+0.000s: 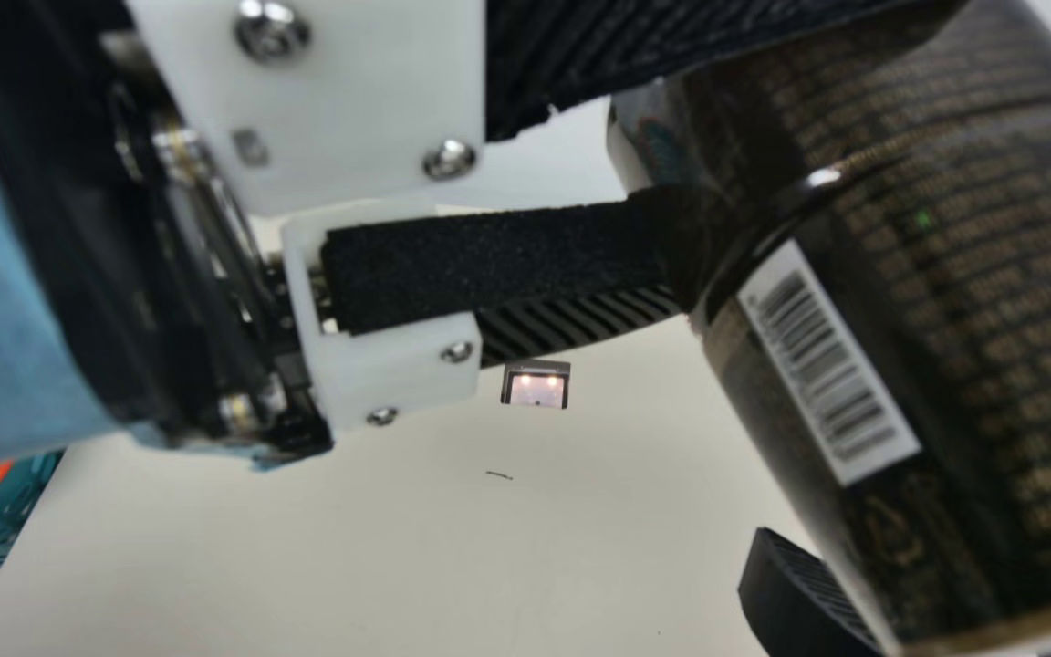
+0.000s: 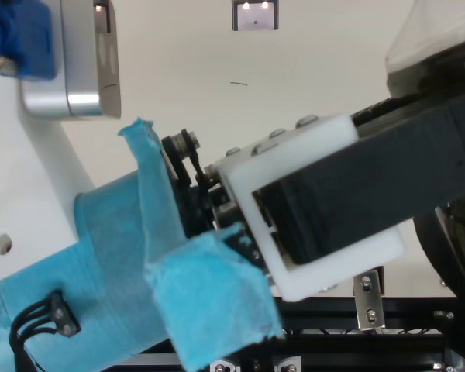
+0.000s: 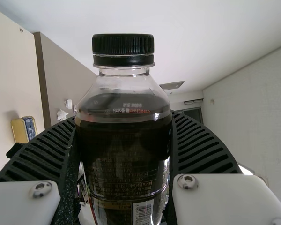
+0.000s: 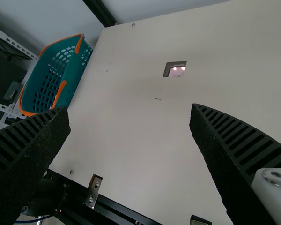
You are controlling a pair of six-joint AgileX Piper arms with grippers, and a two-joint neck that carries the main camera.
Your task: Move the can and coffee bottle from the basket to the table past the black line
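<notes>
The coffee bottle (image 3: 126,154) is clasped between the fingers of the left tool (image 3: 124,118), which stand only as far apart as its body is wide, with the black cap clear of the pads. Filled nearly to the shoulder, it should feel fairly weighty, its liquid swaying if swung. The glossy plastic is probably slick and gives a little when squeezed, so a hold square across the straight body suits better than one on the taper. The right tool (image 4: 129,110) has its fingers wide apart, nothing between them.
</notes>
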